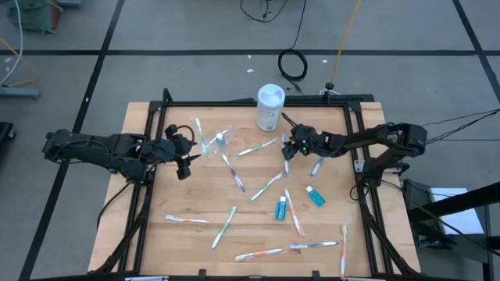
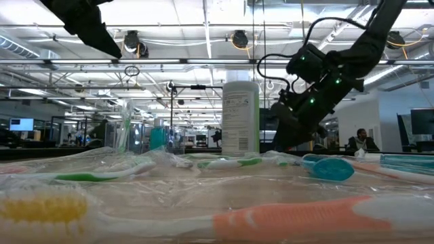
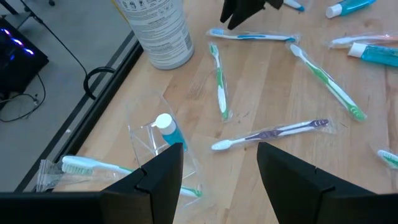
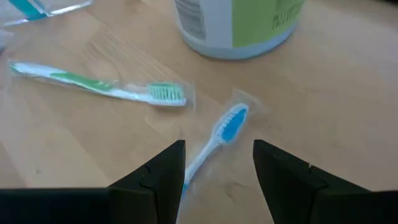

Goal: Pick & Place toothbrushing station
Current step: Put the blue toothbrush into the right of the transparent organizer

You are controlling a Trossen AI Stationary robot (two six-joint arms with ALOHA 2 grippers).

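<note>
Several wrapped toothbrushes and teal tubes (image 1: 280,208) lie scattered on the wooden table. My right gripper (image 4: 217,155) is open and low near the white canister (image 1: 269,107). Its fingers stand on either side of the handle of a blue-and-white toothbrush (image 4: 225,130), which lies flat in its wrapper; I see no touch. A green toothbrush (image 4: 99,87) lies beside it. My left gripper (image 3: 221,165) hovers open at the table's left, just short of the clear cup (image 3: 155,140), which has a teal tube (image 3: 168,127) in it.
The tall white canister with a green label (image 4: 239,22) stands close beyond my right gripper, at the table's far edge. More toothbrushes (image 1: 223,226) lie across the middle and near side, another teal tube (image 1: 315,195) toward the right. A black frame (image 1: 234,103) borders the table.
</note>
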